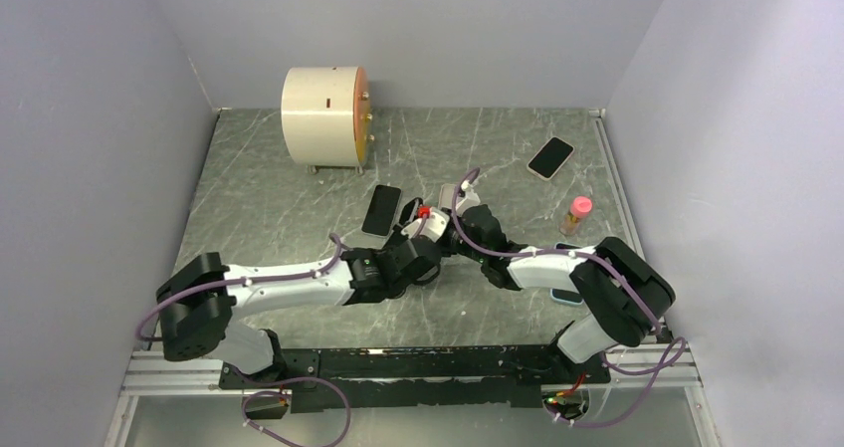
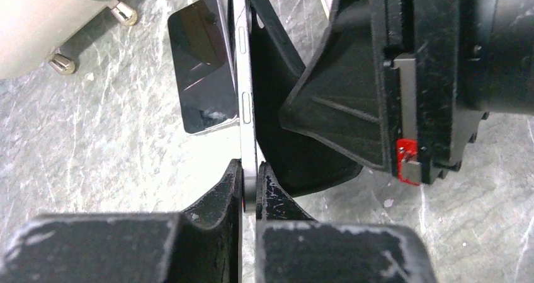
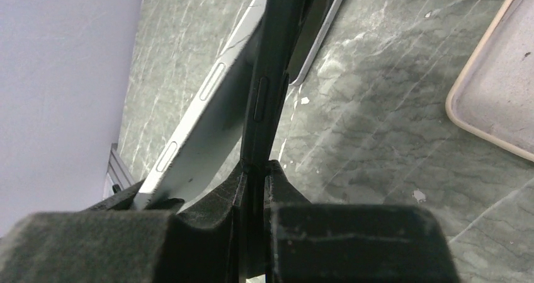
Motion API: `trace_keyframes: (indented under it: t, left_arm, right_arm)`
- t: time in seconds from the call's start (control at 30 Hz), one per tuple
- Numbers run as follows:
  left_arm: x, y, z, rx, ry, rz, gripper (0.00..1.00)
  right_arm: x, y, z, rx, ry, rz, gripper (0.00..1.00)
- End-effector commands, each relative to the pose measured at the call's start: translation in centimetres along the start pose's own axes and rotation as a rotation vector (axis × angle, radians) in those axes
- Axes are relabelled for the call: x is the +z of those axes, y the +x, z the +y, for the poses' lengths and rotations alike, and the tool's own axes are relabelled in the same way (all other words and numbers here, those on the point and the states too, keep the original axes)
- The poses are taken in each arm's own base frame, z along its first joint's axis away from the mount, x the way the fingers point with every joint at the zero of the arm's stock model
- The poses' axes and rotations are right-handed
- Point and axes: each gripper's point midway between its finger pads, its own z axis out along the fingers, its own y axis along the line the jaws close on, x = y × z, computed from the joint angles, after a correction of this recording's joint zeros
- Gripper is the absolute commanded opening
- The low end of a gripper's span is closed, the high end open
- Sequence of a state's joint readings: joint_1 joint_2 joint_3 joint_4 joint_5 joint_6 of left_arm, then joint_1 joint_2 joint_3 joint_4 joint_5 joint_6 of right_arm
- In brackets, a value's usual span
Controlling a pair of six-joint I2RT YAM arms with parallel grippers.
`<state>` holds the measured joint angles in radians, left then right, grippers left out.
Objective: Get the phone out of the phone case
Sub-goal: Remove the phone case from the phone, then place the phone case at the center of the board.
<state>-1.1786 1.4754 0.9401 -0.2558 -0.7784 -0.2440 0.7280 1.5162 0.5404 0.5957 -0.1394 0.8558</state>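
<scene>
- Phone (image 2: pixel 247 100), a silver-edged slab held on edge above the table (image 1: pixel 299 178) at mid-workspace, is pinched at its rim by the left gripper (image 2: pixel 250 191), whose jaws are clamped tight on it.
- The black phone case (image 3: pixel 269 56) is clamped the same way by the right gripper (image 3: pixel 255 176). In the right wrist view, phone and case fan apart at the near end and meet further up, so I judge the phone only partly freed.
- Risk: both holds are thin edge pinches. If the arms pull apart quickly, the phone could slip from the pads and drop onto the table.
- Risk: if the case's lip grips the far end, a straight pull may bend the case or twist the phone in the fingers rather than release it. Peeling looks safer.
- Risk: a dropped phone could land on the dark phone (image 1: pixel 381 209) lying flat just beside the grippers.
- Hidden: from overhead the two wrists cover phone and case almost wholly, so how much of it sits in the case cannot be told.
- Hidden: the phone's far end runs off the top of both wrist views.
- Cut off: a beige-rimmed object (image 3: pixel 497 94) sits at the edge of the right wrist view. Whether it is a phone or an empty case, I cannot say.
</scene>
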Motion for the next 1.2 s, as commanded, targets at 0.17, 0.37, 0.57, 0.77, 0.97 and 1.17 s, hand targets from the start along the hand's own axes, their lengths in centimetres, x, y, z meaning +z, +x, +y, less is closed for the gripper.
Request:
trace_keyframes:
  t: [0.17, 0.37, 0.57, 0.77, 0.97, 1.17]
  left_arm:
    - [-4.3, -4.1, 1.4, -0.131, 0.119, -0.17, 0.03]
    - [-5.2, -3.7, 3.6, -0.135, 0.071, -0.188, 0.03]
    - [-4.3, -2.3, 6.9, -0.138, -0.014, -0.138, 0.03]
    - [-1.7, -1.3, 10.0, -0.168, -0.069, -0.085, 0.03]
    - [0.6, 0.3, 12.5, -0.071, -0.174, -0.017, 0.03]
    - [1.7, 1.5, 13.2, -0.045, -0.189, 0.014, 0.02]
  right_arm:
    - [-0.5, -4.5, 3.1, -0.066, -0.073, -0.122, 0.0]
    - [-1.5, -5.7, 1.3, -0.088, -0.008, -0.139, 0.0]
    - [-4.0, -8.3, -1.0, -0.119, 0.076, -0.174, 0.0]
    - [-6.2, -10.2, -4.8, -0.129, 0.18, -0.152, 0.0]
    - [-8.0, -11.9, -9.4, -0.095, 0.271, -0.137, 0.0]
    - [-8.5, -12.6, -13.2, 0.007, 0.285, -0.114, 0.0]
